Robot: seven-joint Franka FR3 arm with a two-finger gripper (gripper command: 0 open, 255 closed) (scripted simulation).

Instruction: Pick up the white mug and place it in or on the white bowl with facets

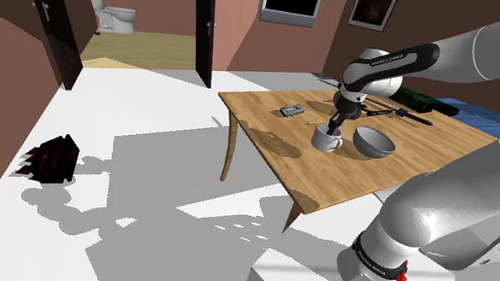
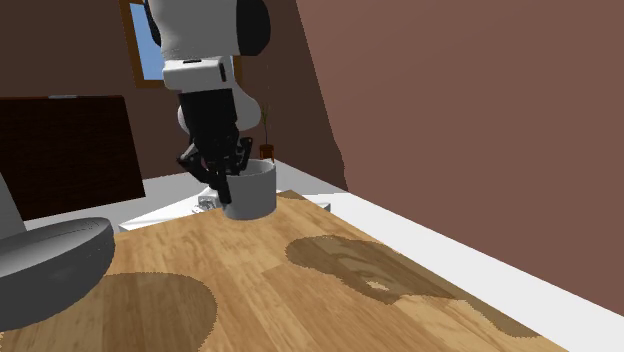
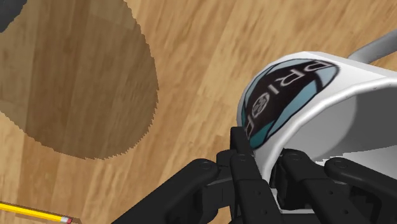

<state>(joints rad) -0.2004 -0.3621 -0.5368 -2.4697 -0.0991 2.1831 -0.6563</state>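
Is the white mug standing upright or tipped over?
Upright: the mug stands on its base on the wooden table, opening upward; the fingers clasp its wall.

Wooden table [image 1: 324, 176] on a white floor [image 1: 138, 114]; behind the table, brown walls [image 1: 243, 33] and an open doorway [image 1: 141, 29].

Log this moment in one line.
gripper: shut on mug rim | mug: on table | bowl: beside mug, empty

On the tabletop [image 1: 258, 114] the mug [image 1: 325, 141] stands just beside the bowl [image 1: 375, 142], to its left in the shoulder view. The claw [image 1: 331, 127] clasps the mug's wall from above, one finger inside, one outside. A pencil [image 3: 35, 213] lies near the mug.
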